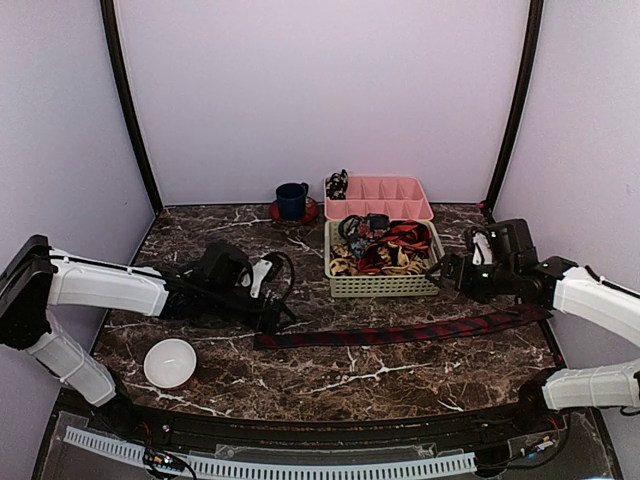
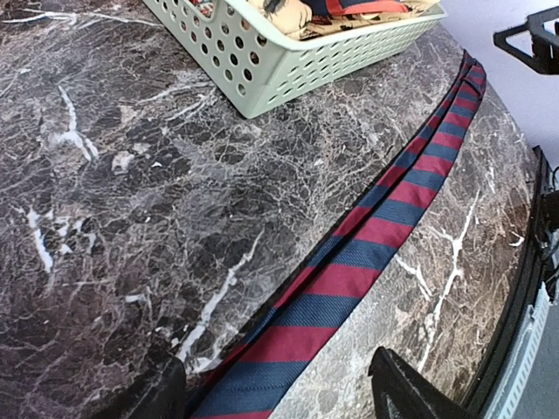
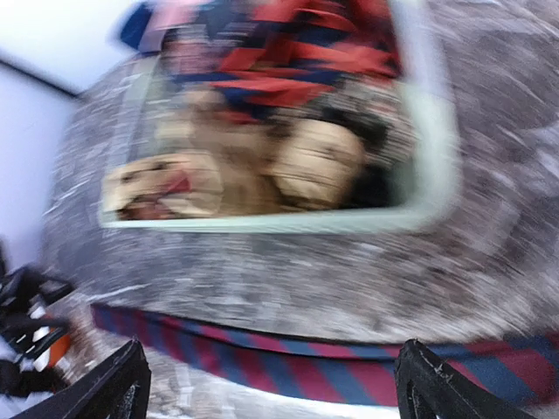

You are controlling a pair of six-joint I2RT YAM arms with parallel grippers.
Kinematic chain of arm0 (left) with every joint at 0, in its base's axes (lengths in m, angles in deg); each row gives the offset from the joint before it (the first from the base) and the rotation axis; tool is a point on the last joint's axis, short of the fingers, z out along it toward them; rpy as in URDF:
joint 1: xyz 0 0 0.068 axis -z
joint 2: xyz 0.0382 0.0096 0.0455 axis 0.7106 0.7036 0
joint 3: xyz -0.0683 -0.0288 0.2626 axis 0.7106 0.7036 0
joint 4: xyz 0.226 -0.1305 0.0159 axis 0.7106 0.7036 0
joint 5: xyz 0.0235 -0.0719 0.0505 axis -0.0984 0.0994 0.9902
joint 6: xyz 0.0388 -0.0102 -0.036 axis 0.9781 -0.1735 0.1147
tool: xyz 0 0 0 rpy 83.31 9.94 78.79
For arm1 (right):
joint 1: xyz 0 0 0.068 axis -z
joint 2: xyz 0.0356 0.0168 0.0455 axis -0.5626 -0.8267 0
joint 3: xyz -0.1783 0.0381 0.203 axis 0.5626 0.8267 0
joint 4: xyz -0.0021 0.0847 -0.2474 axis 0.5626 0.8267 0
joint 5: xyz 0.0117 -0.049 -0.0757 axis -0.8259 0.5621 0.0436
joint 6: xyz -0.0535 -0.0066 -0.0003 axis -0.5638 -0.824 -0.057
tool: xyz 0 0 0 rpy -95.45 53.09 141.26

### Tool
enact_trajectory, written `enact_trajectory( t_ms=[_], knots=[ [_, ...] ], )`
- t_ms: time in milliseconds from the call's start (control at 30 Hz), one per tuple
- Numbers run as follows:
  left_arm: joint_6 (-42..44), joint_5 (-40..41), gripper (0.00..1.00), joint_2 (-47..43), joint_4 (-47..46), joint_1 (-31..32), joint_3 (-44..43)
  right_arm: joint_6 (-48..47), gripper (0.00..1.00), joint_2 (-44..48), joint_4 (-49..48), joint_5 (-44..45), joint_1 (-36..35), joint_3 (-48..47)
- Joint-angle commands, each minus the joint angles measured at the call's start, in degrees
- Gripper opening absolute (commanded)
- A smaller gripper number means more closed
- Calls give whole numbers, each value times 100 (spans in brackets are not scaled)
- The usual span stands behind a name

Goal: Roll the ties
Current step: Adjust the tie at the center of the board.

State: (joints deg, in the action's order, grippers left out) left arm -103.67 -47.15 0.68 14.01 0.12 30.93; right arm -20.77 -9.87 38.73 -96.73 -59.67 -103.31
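Observation:
A long tie [image 1: 400,331] with dark blue and red diagonal stripes lies flat across the marble table, from left of centre to the right edge. My left gripper [image 1: 277,316] is low over its left end. In the left wrist view the tie [image 2: 349,279] runs between the two fingers [image 2: 403,394], which stand apart on either side of it, open. My right gripper [image 1: 441,272] hovers by the basket's right side, behind the tie's right part. The right wrist view is blurred: the tie [image 3: 349,371] crosses below the basket, and the open gripper [image 3: 271,388] holds nothing.
A pale green basket [image 1: 385,290] holds several bundled ties [image 1: 385,245], red-and-black and tan leopard-print. Behind it stands a pink divided tray [image 1: 378,198] and a blue cup [image 1: 292,200] on a red saucer. A white bowl [image 1: 170,362] sits at front left.

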Motion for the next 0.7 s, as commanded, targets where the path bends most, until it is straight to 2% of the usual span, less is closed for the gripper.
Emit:
enact_trajectory(
  t_ms=[0,133,267,400,667],
  knots=[
    [41,504,73,318,210,277,-366,396,97,248,959,1070,675,247],
    [-171,1169,70,881,650,647,-973,268,96,-308,1431,1583,1021,-113],
    [-748,2192,77,1577,1426,1128,-1914,-191,96,-964,1494,1682,1143,-403],
    [-1425,2791,80,2290,2123,1469,-2739,-688,96,-1493,1501,1825,1233,-594],
    [-2431,3477,82,2984,2668,1704,-3313,-816,97,-2264,1216,2008,1244,-624]
  ],
)
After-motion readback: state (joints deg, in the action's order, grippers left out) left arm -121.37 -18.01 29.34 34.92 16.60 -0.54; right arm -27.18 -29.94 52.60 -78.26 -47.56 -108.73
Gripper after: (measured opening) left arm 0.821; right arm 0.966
